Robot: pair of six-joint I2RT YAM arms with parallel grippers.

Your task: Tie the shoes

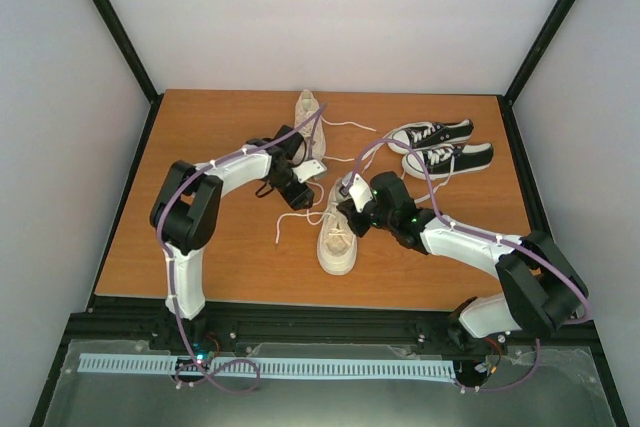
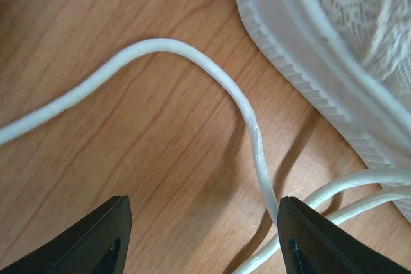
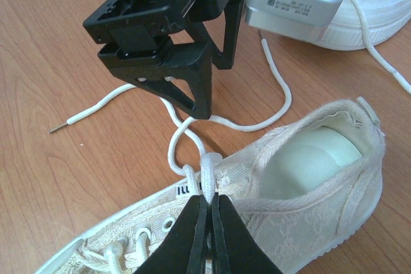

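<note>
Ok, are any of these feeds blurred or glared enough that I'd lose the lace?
Left wrist: lace sharp on the table, soft shadow beneath, no glare. Right wrist: crisp, the pinched lace loop clear. Top external: even light, but the lace reads thin and pale beside the cream shoe.

Untied near cream sneaker (image 1: 337,239) mid-table, laces (image 2: 160,44) sprawled on wood, far cream sneaker (image 1: 308,115) behind.

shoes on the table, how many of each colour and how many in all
cream sneakers: 2
black sneakers: 2
total: 4
</note>
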